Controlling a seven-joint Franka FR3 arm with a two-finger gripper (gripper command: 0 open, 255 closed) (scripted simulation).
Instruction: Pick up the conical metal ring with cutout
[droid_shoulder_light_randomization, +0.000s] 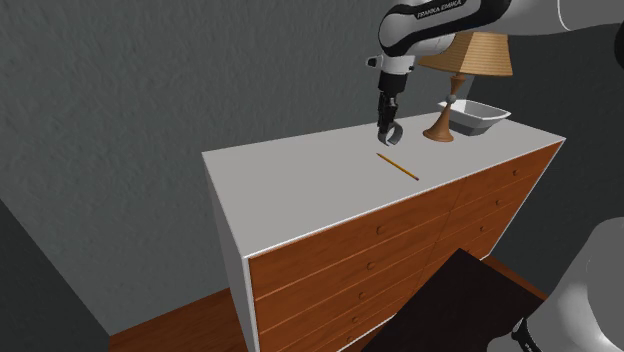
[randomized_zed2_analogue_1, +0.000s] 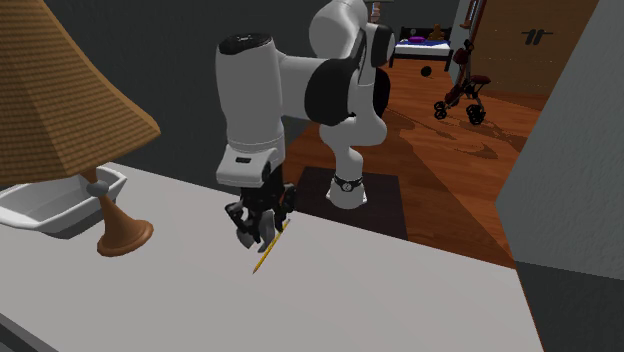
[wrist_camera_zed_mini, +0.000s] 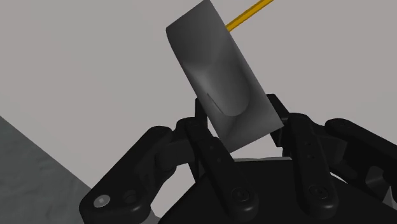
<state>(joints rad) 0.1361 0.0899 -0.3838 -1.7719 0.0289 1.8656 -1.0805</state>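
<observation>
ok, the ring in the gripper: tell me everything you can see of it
The ring looks plain grey with a dull metallic sheen. It is a flared, cone-like curved wall, and a rounded-end cutout shows on its inner face near the fingers. It sits tilted, with the gripper shut on the end nearest it, a finger on either side. It is over the pale dresser top, with the yellow pencil lying behind it. Whether it touches the top cannot be told.
</observation>
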